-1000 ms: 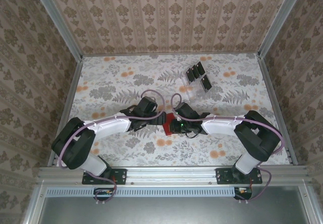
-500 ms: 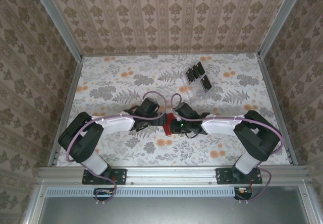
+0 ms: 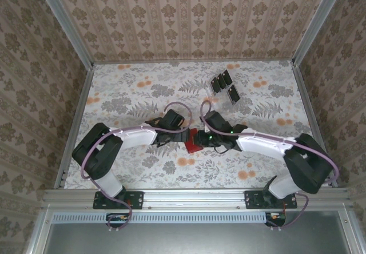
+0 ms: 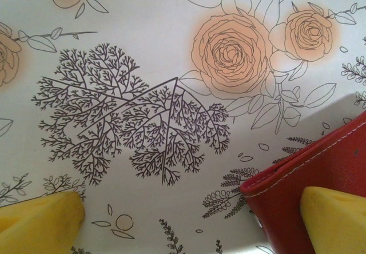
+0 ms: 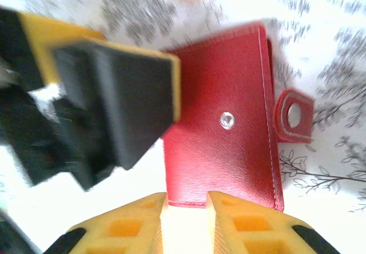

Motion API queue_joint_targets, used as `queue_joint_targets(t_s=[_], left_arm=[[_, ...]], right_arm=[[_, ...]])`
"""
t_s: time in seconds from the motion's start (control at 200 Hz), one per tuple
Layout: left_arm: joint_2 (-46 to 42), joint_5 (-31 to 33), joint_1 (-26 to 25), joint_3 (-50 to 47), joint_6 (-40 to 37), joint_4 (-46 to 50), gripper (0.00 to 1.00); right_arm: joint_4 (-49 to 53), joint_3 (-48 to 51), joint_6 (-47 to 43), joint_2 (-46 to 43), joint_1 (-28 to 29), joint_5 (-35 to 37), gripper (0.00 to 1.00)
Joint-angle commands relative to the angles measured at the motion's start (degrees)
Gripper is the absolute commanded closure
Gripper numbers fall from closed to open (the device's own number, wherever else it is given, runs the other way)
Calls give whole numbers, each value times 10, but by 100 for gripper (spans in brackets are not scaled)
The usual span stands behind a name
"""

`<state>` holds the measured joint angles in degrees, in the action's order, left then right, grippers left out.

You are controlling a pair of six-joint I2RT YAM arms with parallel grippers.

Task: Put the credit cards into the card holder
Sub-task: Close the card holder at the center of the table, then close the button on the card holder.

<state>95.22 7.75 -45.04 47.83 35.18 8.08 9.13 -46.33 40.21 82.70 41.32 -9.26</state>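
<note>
Count: 1 red wallet [image 3: 193, 142], shut, tab out to the side; approx 4 black cards [image 3: 226, 78] made out, too small to be sure.

Cards stand in a clear rack [image 3: 213, 96], upper right of the floral table [image 3: 126, 94], well apart from the wallet at centre.

Left gripper [image 4: 191, 202] wide open, holding nothing; wallet corner touches its frame-right finger.

Right gripper [image 5: 186, 199]: narrow gap, wallet edge at the tips, grip unclear.

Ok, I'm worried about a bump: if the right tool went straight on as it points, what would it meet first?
Likely the red card holder: its near edge lies ahead of the right tool. A finger of the left tool sits beside that line; depth is unclear.
</note>
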Motion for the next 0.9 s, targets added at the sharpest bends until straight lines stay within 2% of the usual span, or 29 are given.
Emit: queue_joint_targets(t_s=[0.0,0.21,0.655,0.895], left_arm=[[29,23,5,-8,11,17,0],[33,1,5,-18,23,-11,0],[40,-15,5,-30,38,-39,0],[41,-20,6,-36,41,-46,0]], right_arm=[[99,-45,-22,-48,-19,48,70],[237,-135,-85,-2,-23,138,72],[245,-202,-120,124,-23,102,72],[233,-207,-121,150,-18,93,71]])
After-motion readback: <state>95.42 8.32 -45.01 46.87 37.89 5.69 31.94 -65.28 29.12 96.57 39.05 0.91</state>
